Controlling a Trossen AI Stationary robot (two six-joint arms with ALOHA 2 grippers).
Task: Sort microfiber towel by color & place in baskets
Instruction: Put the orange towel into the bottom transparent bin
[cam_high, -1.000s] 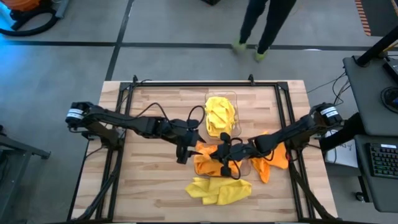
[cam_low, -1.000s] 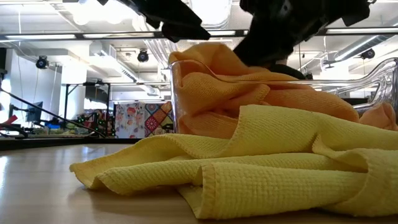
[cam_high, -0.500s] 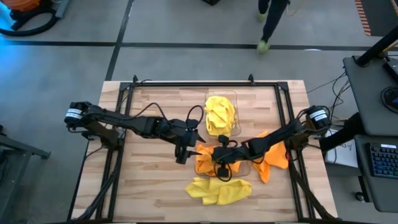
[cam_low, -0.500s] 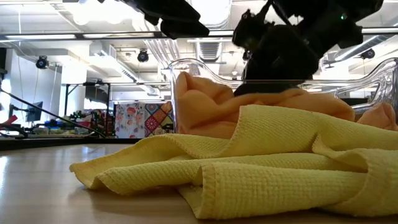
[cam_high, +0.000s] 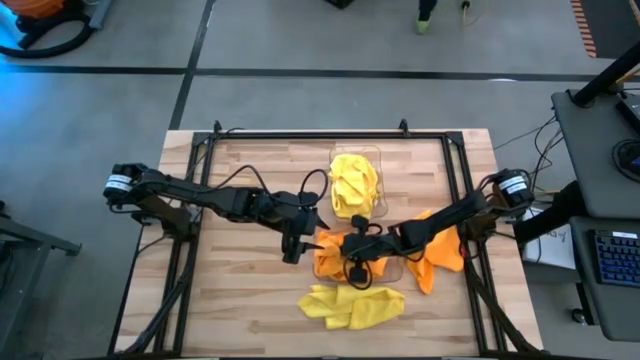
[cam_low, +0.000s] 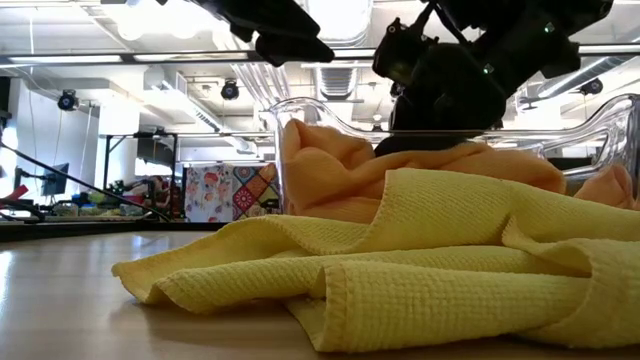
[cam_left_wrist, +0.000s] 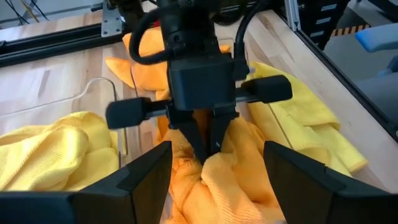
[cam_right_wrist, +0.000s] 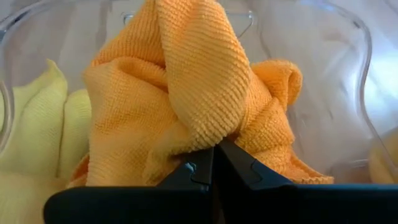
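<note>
A clear basket (cam_high: 393, 268) near the table's middle holds orange towels (cam_high: 330, 256). My right gripper (cam_high: 350, 258) reaches into it from the right, shut on the top orange towel (cam_right_wrist: 186, 81). My left gripper (cam_high: 293, 248) hangs open just left of this basket, its fingers apart on either side of nothing (cam_left_wrist: 217, 186). A second clear basket (cam_high: 378, 156), farther back, holds yellow towels (cam_high: 353, 185). More yellow towels (cam_high: 352, 305) lie heaped on the table in front, and loose orange ones (cam_high: 440, 255) lie to the right. My right gripper pinches a bunched fold of the orange towel (cam_right_wrist: 208, 140) at its fingertips (cam_left_wrist: 200, 140). The fingers slant down into the basket from the table's right side. The towel rises in a crumpled hump beyond the fingertips and rests on the other orange cloth inside the basket.
The basket's clear walls (cam_low: 285, 130) stand close around my right gripper. The yellow heap (cam_low: 400, 270) lies right before the basket's near side. A black frame (cam_high: 310, 133) runs along the table's far edge. Bare wood lies at the left (cam_high: 230, 290).
My right gripper has sunk into the basket with the orange towel and then stopped. The towel's bunched top, which stood above the basket's rim, now lies about level with it.
</note>
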